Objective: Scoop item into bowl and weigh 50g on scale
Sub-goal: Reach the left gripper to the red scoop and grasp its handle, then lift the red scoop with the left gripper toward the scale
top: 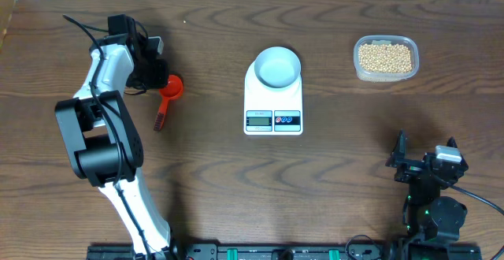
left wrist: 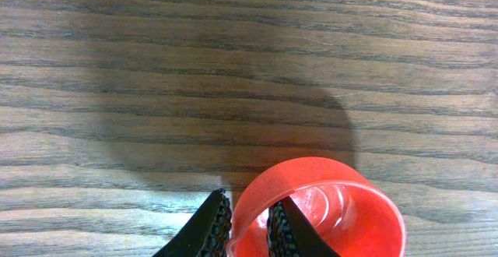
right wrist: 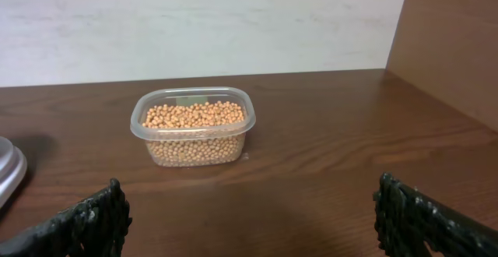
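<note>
Partly cropped, left tool point(left wrist: 249, 210) straddles red scoop point(left wrist: 342, 202) rim, handle out of frame; right tool point(right wrist: 249, 202) spread wide.

Four items noted on the surface point(top: 331, 157).

1. The scale point(top: 273, 106) stands at centre, its display end nearest the robot.
2. The bowl point(top: 277, 66) sits on the far half of the scale.
3. The tub point(right wrist: 192, 91) lies right of the scale and slightly farther back, well apart from it. The beans point(right wrist: 194, 117) are inside the tub.
4. The scoop point(top: 167, 94) lies left of the scale, well apart, with its cup at the far end and its handle running towards the robot.

The left gripper point(left wrist: 247, 224) is at the cup, whose wall sits between the fingers point(left wrist: 214, 230). The right gripper point(top: 421, 165) is at the near right, in front of the tub and well apart from it.
</note>
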Robot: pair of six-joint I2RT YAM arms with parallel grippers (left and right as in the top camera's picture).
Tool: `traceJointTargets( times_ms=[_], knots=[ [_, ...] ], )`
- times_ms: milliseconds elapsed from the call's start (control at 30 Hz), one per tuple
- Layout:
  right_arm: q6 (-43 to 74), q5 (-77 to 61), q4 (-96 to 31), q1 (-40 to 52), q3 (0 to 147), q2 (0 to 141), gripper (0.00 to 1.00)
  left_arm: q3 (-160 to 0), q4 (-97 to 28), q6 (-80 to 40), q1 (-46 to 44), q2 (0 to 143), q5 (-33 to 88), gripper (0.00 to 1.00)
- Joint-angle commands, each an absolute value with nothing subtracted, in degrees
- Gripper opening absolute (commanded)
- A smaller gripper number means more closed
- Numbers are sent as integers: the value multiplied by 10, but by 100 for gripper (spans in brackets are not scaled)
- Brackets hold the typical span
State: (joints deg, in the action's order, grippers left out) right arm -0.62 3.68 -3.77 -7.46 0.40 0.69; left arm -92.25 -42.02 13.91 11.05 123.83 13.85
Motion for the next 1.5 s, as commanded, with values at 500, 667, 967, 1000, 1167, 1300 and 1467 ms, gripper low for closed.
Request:
traceJointTargets(
  times_ms=[500,667,967,1000,1167,1300,1467],
  knots=[
    [-3,39,-39,-71,3,4,99,-887,-409,113,111,1244,143,7],
    [-3,39,-39,-71,3,4,99,-889,-383,49,112,1238,144,7],
    [-3,39,-39,-71,3,4,99,-915,-371,-104,112,1141,144,7],
    [-3,39,-39,-71,3,4,99,-915,-369,-121,112,1125,144,7],
    [-3,39,-39,-71,3,4,99,-915,-368,-211,112,1028,144,8],
    [-3,39,-39,-71,3,4,99,-915,-367,-274,110,955,145,7],
    [-3,39,-39,-71,3,4,99,-915,-368,-315,109,906,146,7]
  ],
)
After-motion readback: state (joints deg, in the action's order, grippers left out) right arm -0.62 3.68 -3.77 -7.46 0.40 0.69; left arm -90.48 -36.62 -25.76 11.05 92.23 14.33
